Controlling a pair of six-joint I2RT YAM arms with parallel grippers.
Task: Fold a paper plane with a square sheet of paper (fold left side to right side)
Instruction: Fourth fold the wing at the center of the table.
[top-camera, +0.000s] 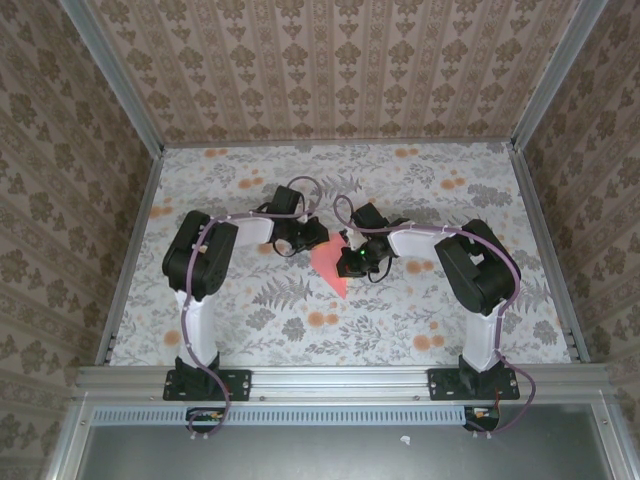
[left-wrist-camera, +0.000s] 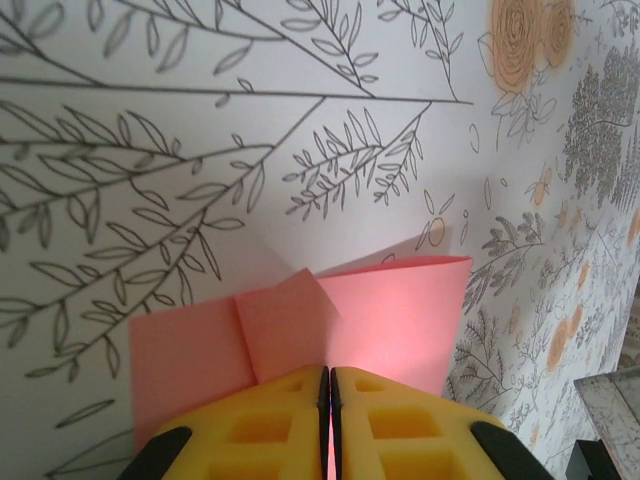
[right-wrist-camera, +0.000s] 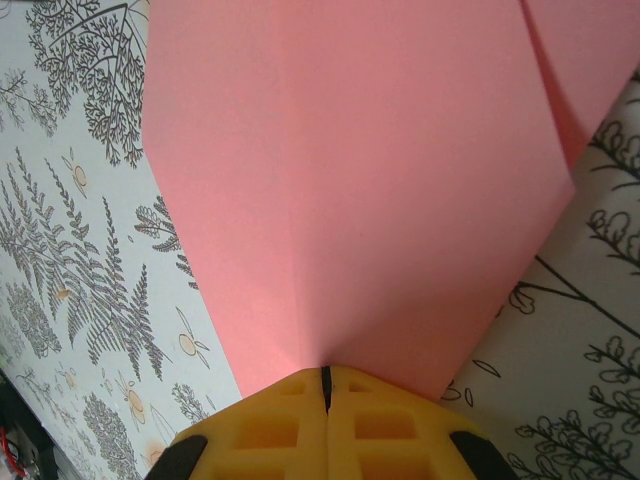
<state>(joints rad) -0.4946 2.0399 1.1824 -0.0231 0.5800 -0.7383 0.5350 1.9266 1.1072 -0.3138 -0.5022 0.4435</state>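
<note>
Left end effector (left-wrist-camera: 328, 372) slightly open and right end effector (right-wrist-camera: 325, 372) closed, touching paper (top-camera: 330, 270).

A robot test cell in a lab: an aluminium frame (top-camera: 113, 80) boxes in wallpapered walls (top-camera: 340, 60) and a flower-printed tabletop (top-camera: 400, 335), with two arms (top-camera: 200, 265) bolted to a rail (top-camera: 340, 383).

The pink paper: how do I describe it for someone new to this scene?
On the flower-patterned table, the left gripper and the right gripper meet. Between them lies the pink paper, its point toward the near edge. Only it is plain pink; the orange blotches are printed.
</note>
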